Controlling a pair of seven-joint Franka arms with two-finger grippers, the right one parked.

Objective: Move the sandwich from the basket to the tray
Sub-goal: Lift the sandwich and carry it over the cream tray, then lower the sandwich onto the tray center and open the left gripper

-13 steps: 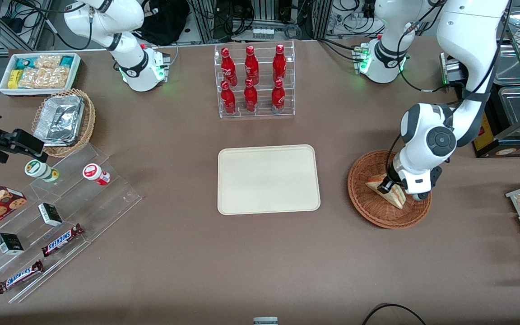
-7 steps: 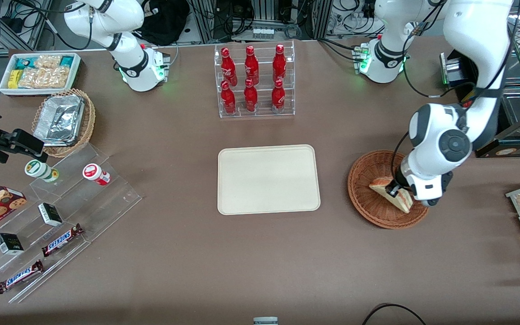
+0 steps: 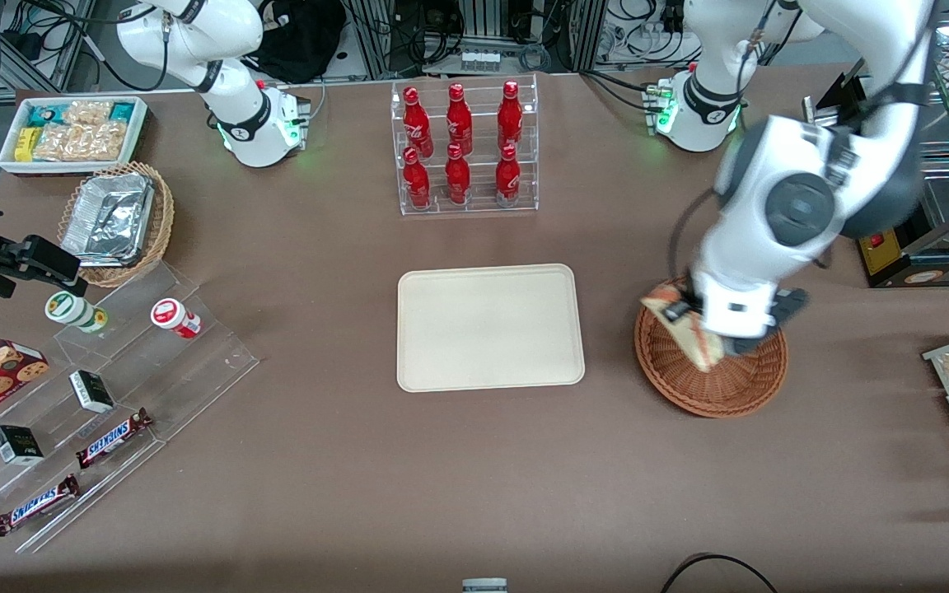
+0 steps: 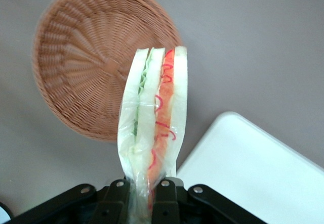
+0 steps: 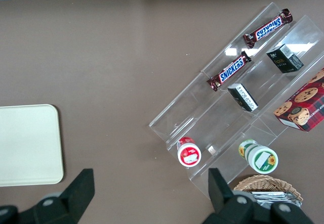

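"SNICKERS" is printed in blue on two brown chocolate bars (image 5: 229,74) (image 5: 268,28) laid on the clear stepped stand (image 5: 223,107) toward the parked arm's end of the desk.

The gripper (image 4: 144,193), clamped on the sandwich (image 4: 154,118) above the basket (image 4: 86,67), bears no legible text.

Rough woven wicker basket (image 4: 86,67)

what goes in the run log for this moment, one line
phase: lift | gripper: shut on sandwich, above basket | basket: nothing in it | tray: bare, sandwich not yet over it
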